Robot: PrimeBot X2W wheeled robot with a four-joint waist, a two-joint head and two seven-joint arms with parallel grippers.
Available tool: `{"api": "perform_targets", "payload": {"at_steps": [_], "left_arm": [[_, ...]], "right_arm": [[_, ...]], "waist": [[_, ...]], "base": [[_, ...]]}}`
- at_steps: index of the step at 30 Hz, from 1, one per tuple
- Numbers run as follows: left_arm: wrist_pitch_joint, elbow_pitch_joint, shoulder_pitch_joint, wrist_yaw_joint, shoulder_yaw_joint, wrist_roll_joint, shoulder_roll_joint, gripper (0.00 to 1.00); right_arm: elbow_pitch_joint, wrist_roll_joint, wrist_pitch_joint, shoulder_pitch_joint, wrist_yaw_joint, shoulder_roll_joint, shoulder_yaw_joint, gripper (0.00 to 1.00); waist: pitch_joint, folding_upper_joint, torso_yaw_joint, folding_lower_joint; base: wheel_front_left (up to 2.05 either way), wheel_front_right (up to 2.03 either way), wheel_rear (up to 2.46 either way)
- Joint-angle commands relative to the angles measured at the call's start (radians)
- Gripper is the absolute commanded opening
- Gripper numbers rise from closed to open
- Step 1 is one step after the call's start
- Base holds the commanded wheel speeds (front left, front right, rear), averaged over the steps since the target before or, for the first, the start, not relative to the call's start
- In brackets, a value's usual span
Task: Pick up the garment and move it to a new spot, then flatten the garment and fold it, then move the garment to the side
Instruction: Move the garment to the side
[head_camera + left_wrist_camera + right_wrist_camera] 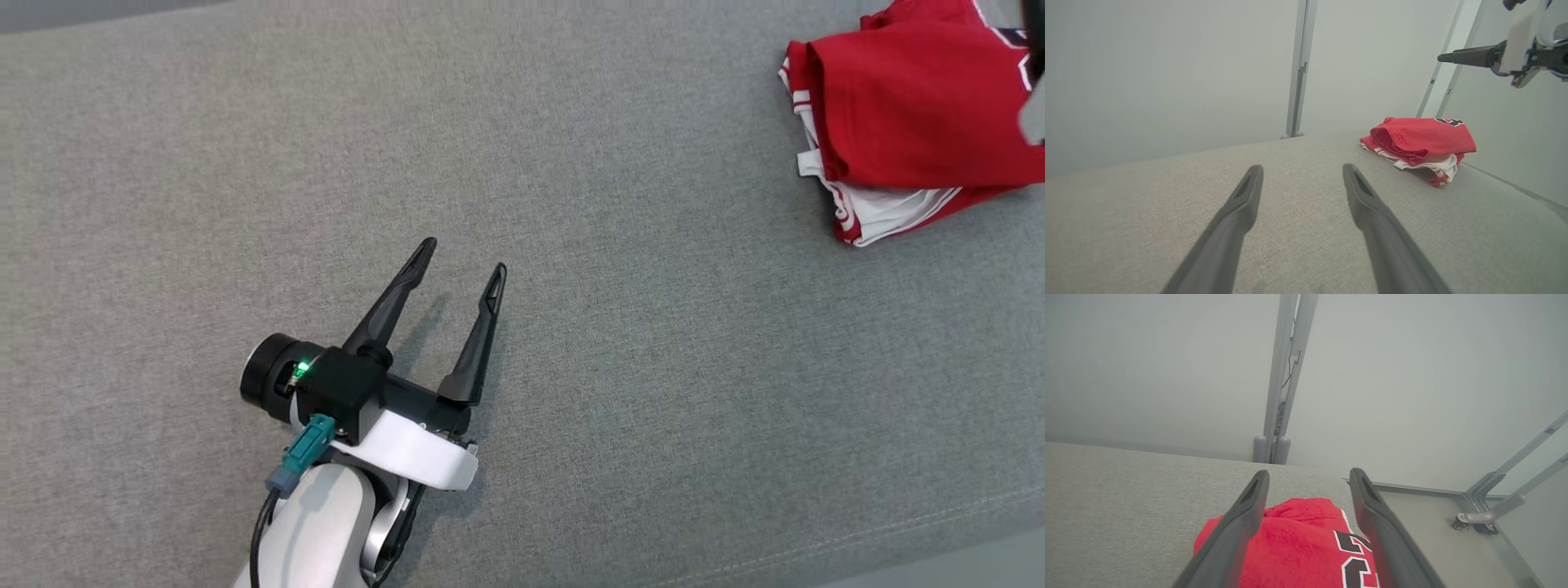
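Note:
A red garment point(918, 114) with white trim and black numerals lies folded in a compact bundle at the far right of the grey fabric surface point(571, 204). My left gripper point(463, 261) stands open and empty at the lower left, well apart from it, and its wrist view shows the bundle point(1419, 143) ahead to the right. My right gripper point(1308, 477) hangs open above the garment point(1298, 547), nothing between its fingers point(1249, 514). One of its fingers also shows high in the left wrist view, a dark point point(1470, 56) above the bundle.
The surface's right edge runs just past the garment, with floor point(1433, 531) below. Grey metal frame posts point(1280, 396) stand behind the far edge, and a caster foot point(1474, 522) sits at the right. A seam point(857, 539) crosses the surface near its front edge.

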Motion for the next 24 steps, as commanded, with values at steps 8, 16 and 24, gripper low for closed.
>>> {"api": "perform_targets", "payload": {"at_steps": [8, 16, 24], "left_arm": [[-0.009, -0.035, 0.057, 0.067, 0.068, -0.073, 0.002, 1.0], [-0.009, -0.037, 0.145, 0.124, 0.128, -0.131, 0.002, 1.0], [-0.009, -0.044, 0.2, 0.129, 0.153, -0.161, 0.002, 1.0]], "right_arm": [[-0.317, -0.109, -0.013, 0.313, 0.0, 0.017, -0.338, 1.0], [-0.602, -0.379, -0.013, 0.669, 0.0, 0.131, -0.638, 1.0], [-0.863, -0.581, -0.013, 0.944, 0.0, 0.235, -0.83, 1.0]], "waist": [[-0.117, 0.0, 0.053, 0.0], [-0.242, 0.0, 0.104, 0.0], [-0.329, 0.0, 0.148, 0.0]], "base": [[0.0, 0.0, 0.0], [0.0, 0.0, 0.0], [0.0, 0.0, 0.0]]}}
